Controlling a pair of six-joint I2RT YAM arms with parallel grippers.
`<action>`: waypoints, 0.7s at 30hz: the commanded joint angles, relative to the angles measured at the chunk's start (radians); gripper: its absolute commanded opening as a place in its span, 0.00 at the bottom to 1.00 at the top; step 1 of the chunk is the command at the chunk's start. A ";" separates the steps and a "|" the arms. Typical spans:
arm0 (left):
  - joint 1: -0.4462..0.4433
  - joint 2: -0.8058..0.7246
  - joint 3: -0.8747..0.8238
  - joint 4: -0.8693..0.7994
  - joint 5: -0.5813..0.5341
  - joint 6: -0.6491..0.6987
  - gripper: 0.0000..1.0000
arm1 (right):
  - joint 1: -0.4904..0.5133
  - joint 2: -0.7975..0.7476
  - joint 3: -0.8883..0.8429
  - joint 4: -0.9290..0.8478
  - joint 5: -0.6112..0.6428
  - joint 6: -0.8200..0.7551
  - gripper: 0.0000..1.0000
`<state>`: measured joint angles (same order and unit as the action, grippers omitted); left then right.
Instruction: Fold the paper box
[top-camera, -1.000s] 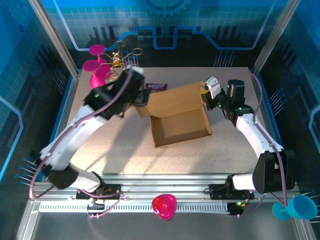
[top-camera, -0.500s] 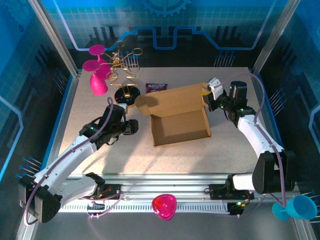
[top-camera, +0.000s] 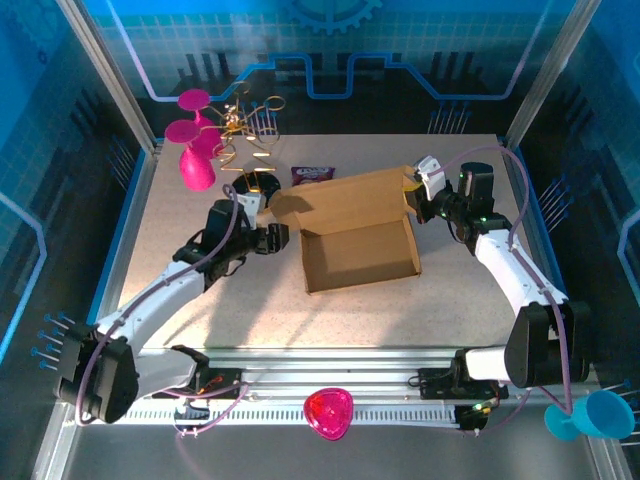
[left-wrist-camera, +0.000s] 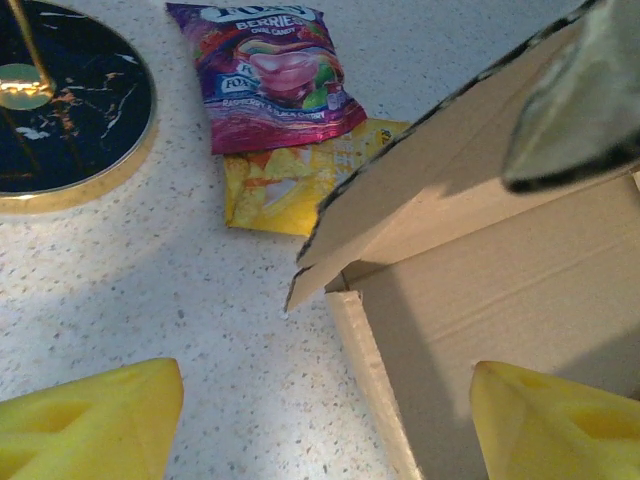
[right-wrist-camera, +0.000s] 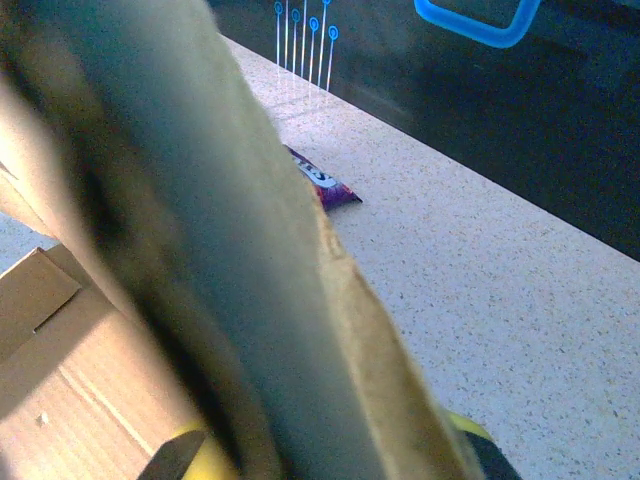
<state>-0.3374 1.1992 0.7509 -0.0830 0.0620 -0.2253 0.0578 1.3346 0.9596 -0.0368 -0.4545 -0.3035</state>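
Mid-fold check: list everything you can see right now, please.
paper box: one, brown, table centre, lid raised.
purple packet: one, behind the box's left corner.
yellow packet: one, partly under the purple one.
wire stand: one, gold on black round base, far left.
pink goblets: cluster, count unclear, far-left corner.
heart dish: one, pink, near rail.
blue cup: one, near right, off the table.
left pincer: open, beside the box's left wall.
right pincer: shut on the lid's right corner.

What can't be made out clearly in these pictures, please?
- Right wrist view: the box lid, blurred against the lens, hides how the right tool grips it.
- Left wrist view: the yellow packet is partly hidden by the purple packet and the box lid.
- Top view: the purple packet's print is too small to read.
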 joint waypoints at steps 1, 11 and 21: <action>0.014 0.036 0.050 0.077 0.012 0.056 0.76 | 0.002 0.010 0.009 -0.003 -0.033 0.004 0.00; 0.026 0.124 0.098 0.177 0.044 -0.004 0.75 | 0.004 0.019 0.013 -0.013 -0.032 -0.003 0.00; 0.011 0.151 0.199 0.056 0.023 -0.021 0.29 | 0.017 0.035 0.025 -0.004 0.003 0.023 0.00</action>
<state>-0.3222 1.3453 0.9016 0.0174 0.0902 -0.2363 0.0589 1.3533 0.9600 -0.0513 -0.4519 -0.2989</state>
